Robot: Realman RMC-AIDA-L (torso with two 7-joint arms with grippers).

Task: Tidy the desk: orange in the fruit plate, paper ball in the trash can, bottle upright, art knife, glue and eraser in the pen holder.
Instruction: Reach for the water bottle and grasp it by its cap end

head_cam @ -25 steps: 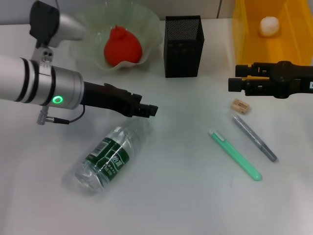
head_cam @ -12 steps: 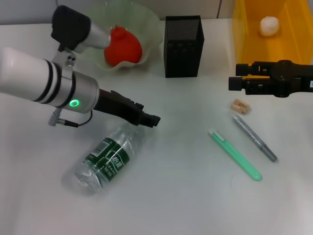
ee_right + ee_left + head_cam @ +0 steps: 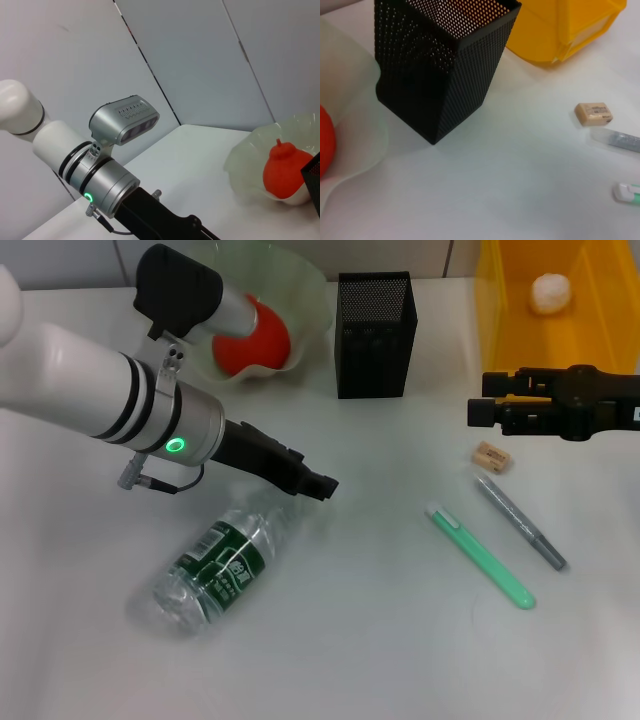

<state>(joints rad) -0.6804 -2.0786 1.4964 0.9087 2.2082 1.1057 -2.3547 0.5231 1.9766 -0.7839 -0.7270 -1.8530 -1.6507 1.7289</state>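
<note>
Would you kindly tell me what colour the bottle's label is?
Dark green with white print, seen best in the head view on the bottle.

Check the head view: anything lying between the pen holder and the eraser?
Nothing. In the head view the stretch from the pen holder to the eraser is bare white table; the left wrist view shows the same gap bare.

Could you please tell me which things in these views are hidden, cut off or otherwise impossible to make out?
- Bottle cap: head view, covered by the left pincer.
- Orange: head view, partly behind the left arm; cut by the edge in the left wrist view.
- Pen holder contents: not visible through the dark mesh in any view.
- Trash can: cut off by the head view's edge.
- Eraser print: too small to read.
</note>
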